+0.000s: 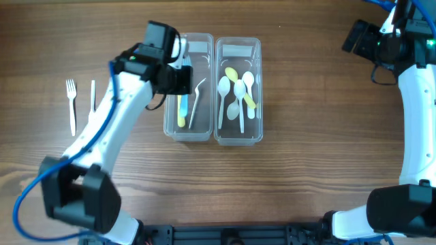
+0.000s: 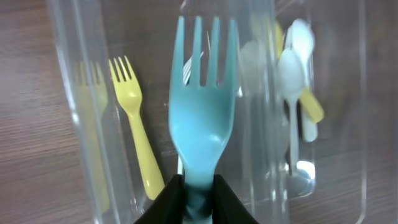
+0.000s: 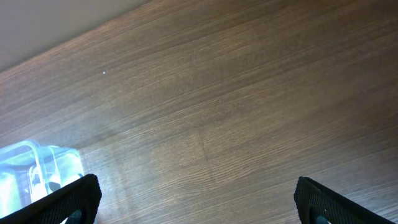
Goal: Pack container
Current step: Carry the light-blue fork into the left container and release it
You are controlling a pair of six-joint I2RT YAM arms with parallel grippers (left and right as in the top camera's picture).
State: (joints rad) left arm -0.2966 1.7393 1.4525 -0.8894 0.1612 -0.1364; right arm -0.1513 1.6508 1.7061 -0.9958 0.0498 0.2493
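Note:
Two clear plastic containers stand side by side at the table's middle. The left container [image 1: 189, 46] holds a yellow fork [image 2: 138, 134] and a pale fork. The right container [image 1: 238, 49] holds several white and yellow spoons [image 1: 236, 92]. My left gripper [image 2: 198, 198] is shut on the handle of a blue fork [image 2: 202, 118] and holds it over the left container, tines pointing away. In the overhead view the left gripper [image 1: 178, 80] sits at that container's left wall. My right gripper [image 3: 196, 199] is open and empty over bare wood at the far right.
A white fork and what looks like a white knife lie on the wood left of the containers. A corner of a clear container [image 3: 37, 168] shows at the lower left of the right wrist view. The right arm [image 1: 414, 88] stands along the right edge.

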